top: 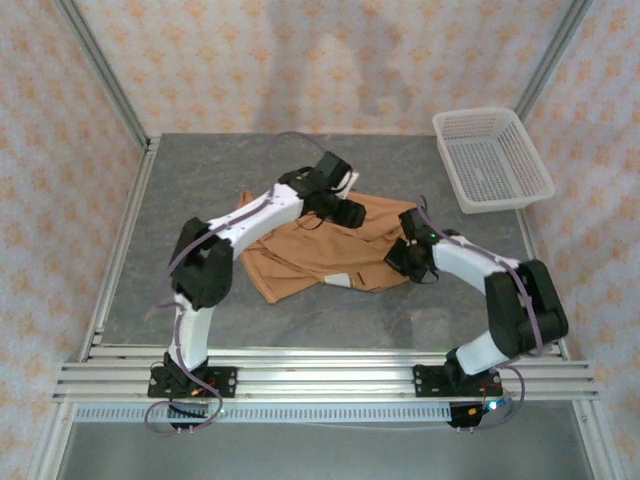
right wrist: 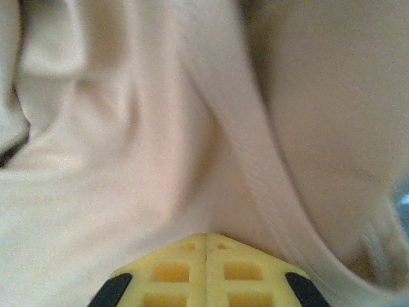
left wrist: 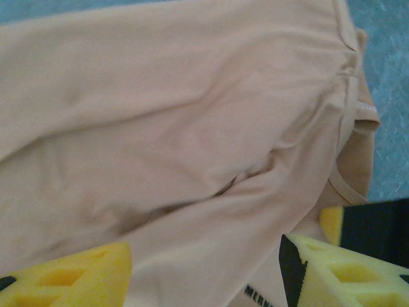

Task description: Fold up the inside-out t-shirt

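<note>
Tan short-sleeved cloth t-shirt (top: 310, 262) lies crumpled mid-table, seams out. Bare grey stone-look tabletop (top: 200, 180) on all sides of it, widest at far and left. Peach patterned walls (top: 300, 60) close it in. White plastic mesh basket (top: 478, 112) sits in the far-right corner, its mesh floor showing. Left gripper (left wrist: 204, 268) is spread over the shirt's far edge. Right gripper (right wrist: 206, 246) is clenched at the shirt's right side; can't tell if cloth is pinched.

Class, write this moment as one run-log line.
left claw open over t-shirt | right claw shut on t-shirt | fold unfinished
</note>
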{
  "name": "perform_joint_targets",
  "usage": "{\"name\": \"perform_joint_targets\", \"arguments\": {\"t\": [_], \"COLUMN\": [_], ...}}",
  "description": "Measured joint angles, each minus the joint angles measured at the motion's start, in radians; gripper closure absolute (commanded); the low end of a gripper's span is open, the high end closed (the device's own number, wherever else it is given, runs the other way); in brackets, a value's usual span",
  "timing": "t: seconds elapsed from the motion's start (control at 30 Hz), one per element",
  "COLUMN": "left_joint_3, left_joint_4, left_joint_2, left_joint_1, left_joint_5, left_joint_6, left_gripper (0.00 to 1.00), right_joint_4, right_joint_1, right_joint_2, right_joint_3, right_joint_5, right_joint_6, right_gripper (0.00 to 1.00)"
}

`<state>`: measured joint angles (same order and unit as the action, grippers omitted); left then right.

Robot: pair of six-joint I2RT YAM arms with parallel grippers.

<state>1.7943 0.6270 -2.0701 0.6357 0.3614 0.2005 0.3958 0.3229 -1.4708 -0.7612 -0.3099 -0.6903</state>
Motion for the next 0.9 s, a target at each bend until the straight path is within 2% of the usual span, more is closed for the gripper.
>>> {"name": "perform_joint_targets", "arguments": {"t": [0.1, 0.27, 0.43, 0.7, 0.9], "left_joint_3": [0.103, 0.196, 0.281, 0.369, 0.378], "left_joint_4": [0.029, 0.071, 0.080, 0.087, 0.087], "left_joint_2": [-0.096, -0.201, -0.286, -0.380, -0.387], "left_joint_1": [0.037, 0.078, 0.080, 0.078, 0.078], "left_joint_5": [-0.009, -0.042, -0.071, -0.109, -0.108], "left_joint_6": [-0.107, -0.270, -0.339, -0.366, -0.360], "left_gripper": [0.30, 0.29, 0.30, 0.52, 0.95], "right_joint_4": [-0.008, 0.002, 0.018, 0.038, 0.038], "right_joint_1": [-0.034, -0.160, -0.195, -0.195, -0.195], "right_joint_2": [0.108, 0.226, 0.290, 0.301, 0.300], "right_joint_3": [0.084, 0.151, 0.147, 0.120, 0.116], "right_joint_5": [0.016, 0.019, 0.013, -0.019, -0.050], "right_joint_6": [-0.019, -0.027, -0.019, -0.006, -0.004], "right_gripper": [1.00, 1.00, 1.00, 1.00, 1.00]}}
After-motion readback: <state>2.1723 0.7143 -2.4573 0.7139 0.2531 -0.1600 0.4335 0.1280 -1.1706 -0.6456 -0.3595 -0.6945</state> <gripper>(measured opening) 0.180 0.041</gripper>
